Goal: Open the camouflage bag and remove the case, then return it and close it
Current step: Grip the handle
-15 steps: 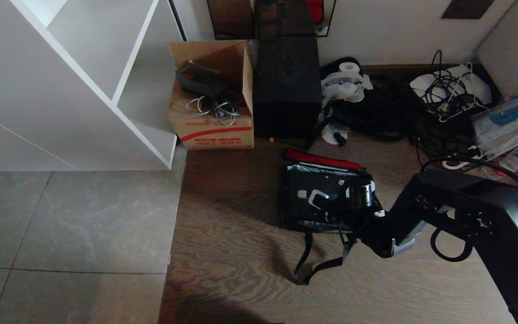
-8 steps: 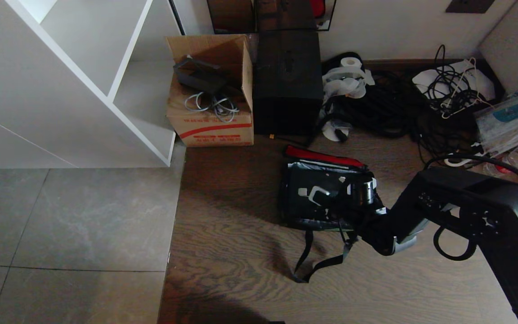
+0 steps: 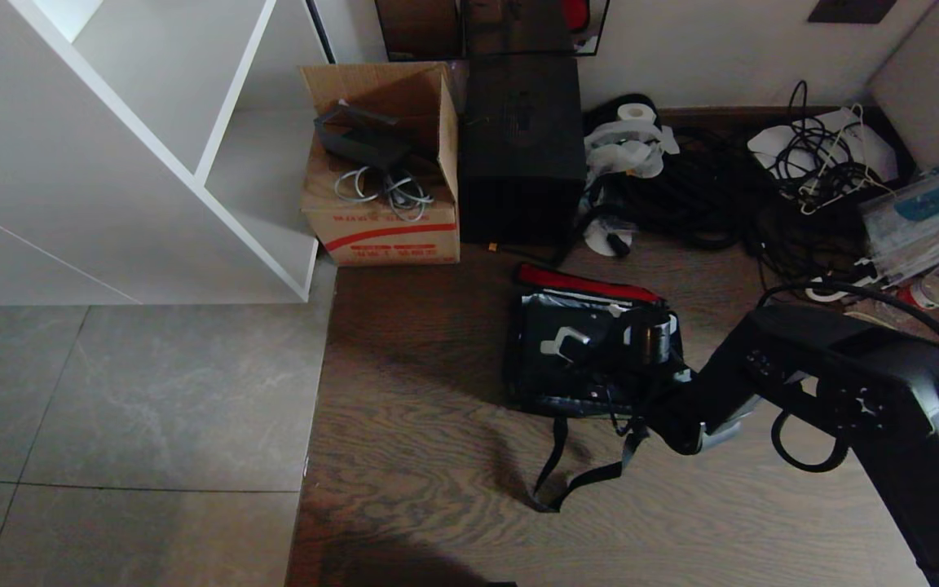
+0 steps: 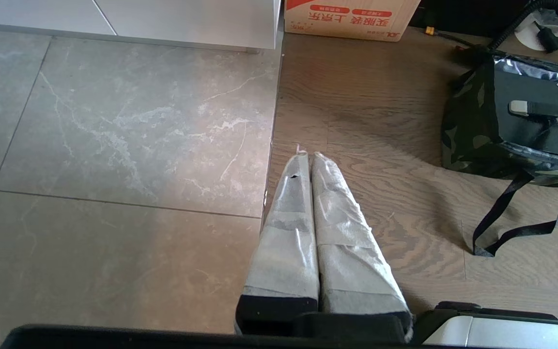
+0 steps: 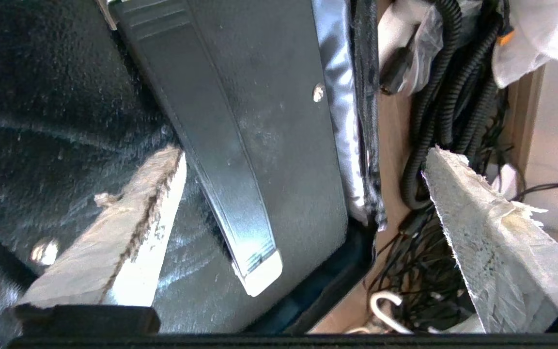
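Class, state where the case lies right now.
In the head view the case lies inside the open camouflage bag on the wooden floor, below the black box, under the open right gripper.

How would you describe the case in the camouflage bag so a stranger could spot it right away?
Start at the cardboard box against the wall beside the white shelving; the tall plain black box stands next to it. On the wood floor in front lies the open camouflage bag. The case lies flat inside: black, with a handle on silver fittings.
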Controlling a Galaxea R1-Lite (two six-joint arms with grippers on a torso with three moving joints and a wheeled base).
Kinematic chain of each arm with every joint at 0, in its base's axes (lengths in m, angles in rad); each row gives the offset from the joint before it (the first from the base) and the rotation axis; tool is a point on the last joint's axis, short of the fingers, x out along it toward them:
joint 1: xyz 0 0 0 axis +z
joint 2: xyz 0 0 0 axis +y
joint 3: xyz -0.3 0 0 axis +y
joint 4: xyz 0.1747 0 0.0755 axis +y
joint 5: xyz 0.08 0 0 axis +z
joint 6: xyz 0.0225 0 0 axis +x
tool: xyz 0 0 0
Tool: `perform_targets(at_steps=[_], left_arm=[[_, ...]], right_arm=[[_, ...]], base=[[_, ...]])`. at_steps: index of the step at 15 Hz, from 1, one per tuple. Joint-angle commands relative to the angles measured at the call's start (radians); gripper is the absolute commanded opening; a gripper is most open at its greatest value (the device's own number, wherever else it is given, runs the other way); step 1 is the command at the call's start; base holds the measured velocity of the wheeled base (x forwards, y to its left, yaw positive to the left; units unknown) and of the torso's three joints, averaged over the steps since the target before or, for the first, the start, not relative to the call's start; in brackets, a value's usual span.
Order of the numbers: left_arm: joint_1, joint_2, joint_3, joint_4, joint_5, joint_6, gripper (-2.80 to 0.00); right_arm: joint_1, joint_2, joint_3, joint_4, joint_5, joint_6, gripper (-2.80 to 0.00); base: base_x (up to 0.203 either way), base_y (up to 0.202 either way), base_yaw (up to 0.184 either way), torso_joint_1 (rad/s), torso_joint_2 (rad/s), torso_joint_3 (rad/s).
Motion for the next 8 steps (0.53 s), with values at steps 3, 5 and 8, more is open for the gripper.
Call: perform_targets(at_steps=[3, 5, 8], left_arm=[[0.000, 0.000, 0.009, 0.000, 0.001, 0.000, -2.80], [0.000, 0.000, 0.011, 0.000, 0.001, 0.000, -2.80], [0.000, 0.000, 0.010, 0.000, 0.001, 0.000, -2.80]], right_arm=[[-0.011, 0.063, -0.087, 0.019, -0.023, -0.039, 0.00], [-0.032, 0.048, -0.096, 0.075, -0.015, -0.070, 0.00], [-0.048, 0.053, -0.129, 0.072, -0.023, -0.066, 0.00]], base=[[0.000, 0.000, 0.000, 0.000, 0.00, 0.000], [0.000, 0.000, 0.000, 0.000, 0.00, 0.000], [0.000, 0.000, 0.000, 0.000, 0.00, 0.000]])
